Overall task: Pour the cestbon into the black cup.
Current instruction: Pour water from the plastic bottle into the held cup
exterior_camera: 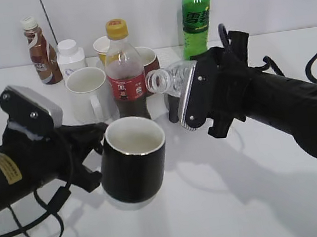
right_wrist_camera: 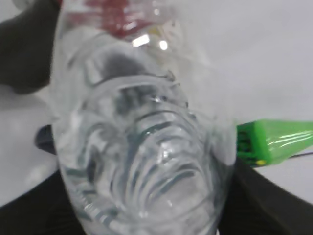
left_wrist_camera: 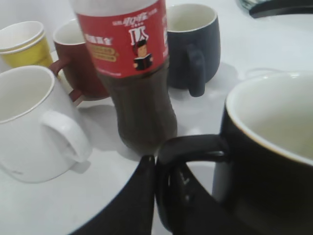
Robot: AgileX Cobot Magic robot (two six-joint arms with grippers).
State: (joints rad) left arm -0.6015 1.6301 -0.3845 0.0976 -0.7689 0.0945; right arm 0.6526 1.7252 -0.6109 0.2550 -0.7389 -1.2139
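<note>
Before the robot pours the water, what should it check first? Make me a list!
1. Right gripper holds the bottle firmly: ok.
2. Bottle has no cap: ok, the mouth looks open.
3. Left gripper holds the black cup by its handle: ok.
4. Cup upright, inside free: ok.
5. Bottle mouth above the cup: not ok, it sits up and to the right of the rim, by the cola bottle.
6. Water left in the bottle: cannot tell.
</note>
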